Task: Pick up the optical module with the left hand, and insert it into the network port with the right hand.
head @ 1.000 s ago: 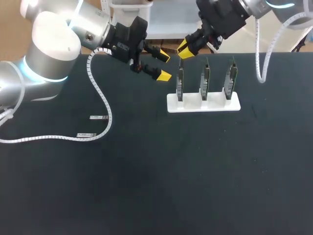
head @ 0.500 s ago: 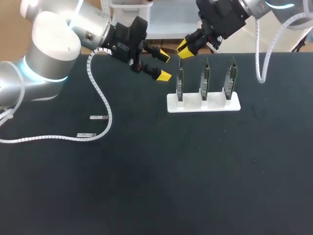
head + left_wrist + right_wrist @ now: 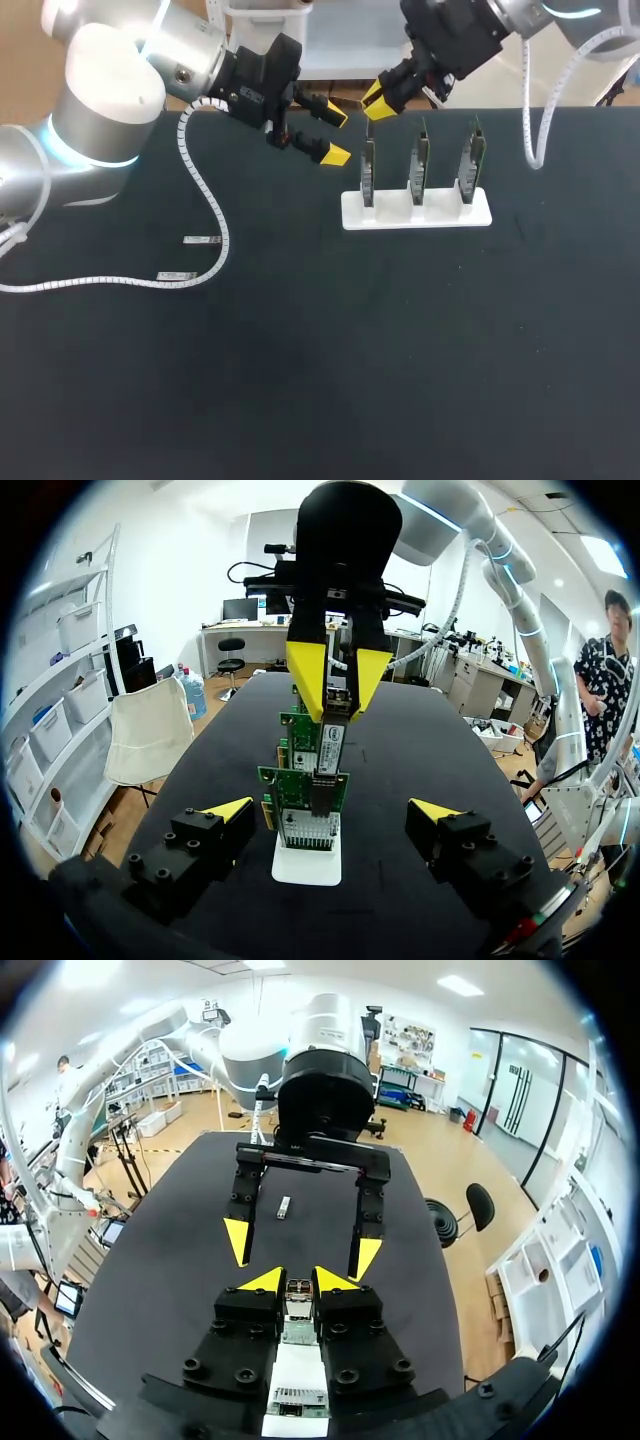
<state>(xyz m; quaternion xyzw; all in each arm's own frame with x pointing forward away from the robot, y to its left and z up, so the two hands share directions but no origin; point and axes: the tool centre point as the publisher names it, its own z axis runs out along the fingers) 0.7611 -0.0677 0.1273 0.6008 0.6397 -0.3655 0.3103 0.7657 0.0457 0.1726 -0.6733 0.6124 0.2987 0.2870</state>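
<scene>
My right gripper [image 3: 376, 100] is shut on a small silver optical module [image 3: 329, 752], held upright just above the nearest of three green network cards [image 3: 368, 172] in a white stand [image 3: 440, 214]. In the right wrist view the module [image 3: 297, 1296] sits between the two yellow tips of the right gripper [image 3: 298, 1280], over the stand [image 3: 296, 1370]. My left gripper [image 3: 336, 134] hangs open beside the stand's left end, facing the cards with nothing between its fingers. In its own view the left gripper [image 3: 330, 815] frames the front card [image 3: 303, 798].
Two spare modules [image 3: 202, 240] [image 3: 176, 276] lie on the black table at the left, near the left arm's white cable [image 3: 210, 200]. One of them [image 3: 283, 1207] shows beyond the left gripper in the right wrist view.
</scene>
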